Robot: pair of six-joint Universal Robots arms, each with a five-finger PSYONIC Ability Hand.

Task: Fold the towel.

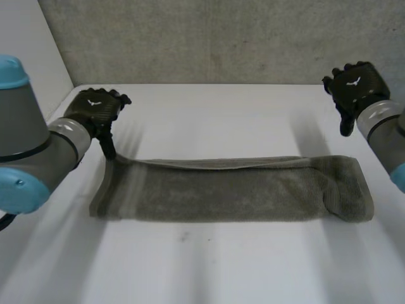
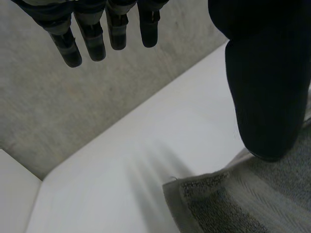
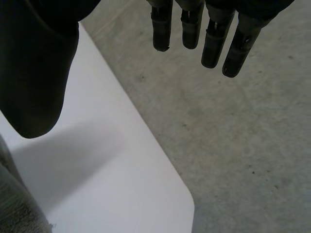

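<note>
On tabletop (image 1: 202, 266): towel (image 1: 234, 190), long strip. L hand (image 1: 95, 109), R hand (image 1: 355, 85): fingers (image 2: 95, 46) released, empty. Advice: grip 1 short end's corners, fold squarely.

The towel (image 1: 234, 190) lay across the middle of the table (image 1: 209, 266), stretched left to right. The left hand (image 1: 95, 111) stood at its far left corner. The right hand (image 1: 354, 85) hung beyond its far right end, apart from it.
</note>
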